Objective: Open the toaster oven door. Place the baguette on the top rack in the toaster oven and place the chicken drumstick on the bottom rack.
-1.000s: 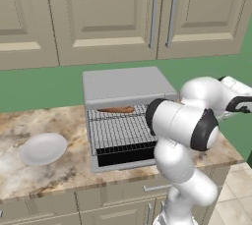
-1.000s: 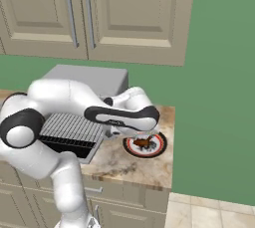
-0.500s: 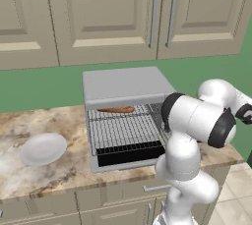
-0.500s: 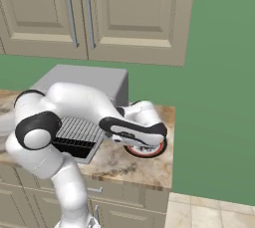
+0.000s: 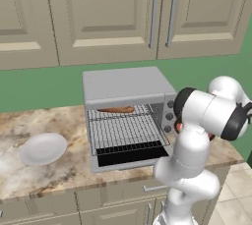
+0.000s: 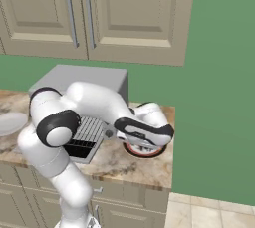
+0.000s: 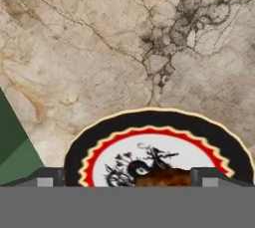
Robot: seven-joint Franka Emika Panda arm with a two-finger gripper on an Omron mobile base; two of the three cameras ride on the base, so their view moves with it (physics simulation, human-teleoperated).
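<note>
The toaster oven [image 5: 123, 84] stands on the counter with its door [image 5: 132, 156] folded down open. The baguette [image 5: 115, 109] lies at the back of the top rack [image 5: 125, 129]; the bottom rack [image 5: 129, 147] shows just beneath it. To the oven's right, my hand hovers over a plate with a black and red rim [image 6: 148, 153]. In the hand view my gripper [image 7: 128, 178] is open above that plate [image 7: 99, 132], and the dark reddish-brown chicken drumstick [image 7: 162, 176] lies between the fingertips [image 7: 50, 177], untouched.
A bare white plate [image 5: 43, 148] sits on the marble counter [image 5: 59, 121] left of the oven. Wall cabinets [image 5: 123, 13] hang above. The counter ends just right of the decorated plate, at a green wall [image 6: 219, 97].
The arm has swung right and down from in front of the oven, and the hand now covers the decorated plate. The jaws stayed open.
</note>
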